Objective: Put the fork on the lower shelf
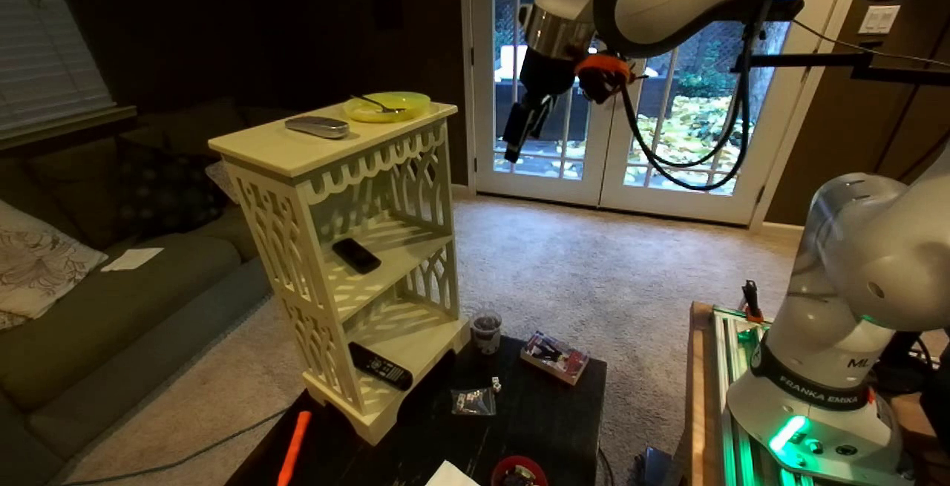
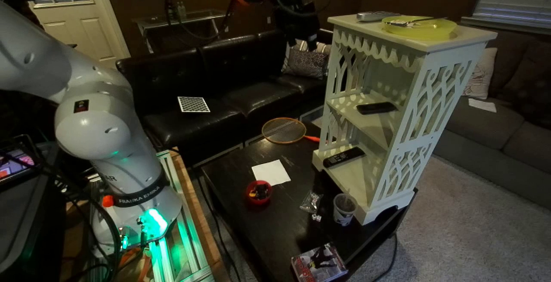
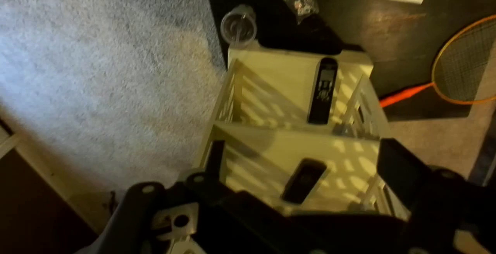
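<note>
Dark walls [image 1: 423,48] rise behind the sofa [image 1: 159,274], leftmost in an exterior view. Next stands the rack [image 1: 322,263], the fork [image 1: 381,104] resting on a plate [image 1: 418,106] on its top board [image 1: 273,150], above the lower shelf [image 1: 404,250], which bears a phone [image 1: 357,256]. Farther right hangs the gripper [image 1: 521,141] before glass doors [image 1: 607,163], jaws spread apart in the wrist view.

Sofas [image 2: 232,86], cushions [image 2: 305,63], carpet [image 1: 564,263] — this is a home living room.
</note>
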Controlling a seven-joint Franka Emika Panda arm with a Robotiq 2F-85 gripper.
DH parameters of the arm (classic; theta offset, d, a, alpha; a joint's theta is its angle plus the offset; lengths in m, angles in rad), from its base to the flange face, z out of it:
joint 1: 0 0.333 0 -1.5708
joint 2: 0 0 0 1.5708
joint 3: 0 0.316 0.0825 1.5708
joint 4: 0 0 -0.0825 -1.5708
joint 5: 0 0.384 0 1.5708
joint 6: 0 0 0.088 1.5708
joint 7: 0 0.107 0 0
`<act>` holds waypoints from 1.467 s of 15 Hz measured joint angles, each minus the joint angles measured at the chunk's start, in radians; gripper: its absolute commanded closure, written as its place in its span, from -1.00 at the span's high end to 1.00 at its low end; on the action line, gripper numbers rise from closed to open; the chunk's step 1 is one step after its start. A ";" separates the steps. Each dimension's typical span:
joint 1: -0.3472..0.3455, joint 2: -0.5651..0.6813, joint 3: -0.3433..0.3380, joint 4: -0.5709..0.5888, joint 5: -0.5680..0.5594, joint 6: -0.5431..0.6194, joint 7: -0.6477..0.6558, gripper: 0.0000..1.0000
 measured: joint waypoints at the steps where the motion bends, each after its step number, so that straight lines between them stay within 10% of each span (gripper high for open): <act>1: -0.020 0.010 0.007 0.028 -0.026 0.028 0.024 1.00; 9: -0.096 0.190 0.030 0.389 -0.076 0.000 0.121 1.00; 22: -0.091 0.315 0.030 0.500 -0.091 -0.015 0.172 1.00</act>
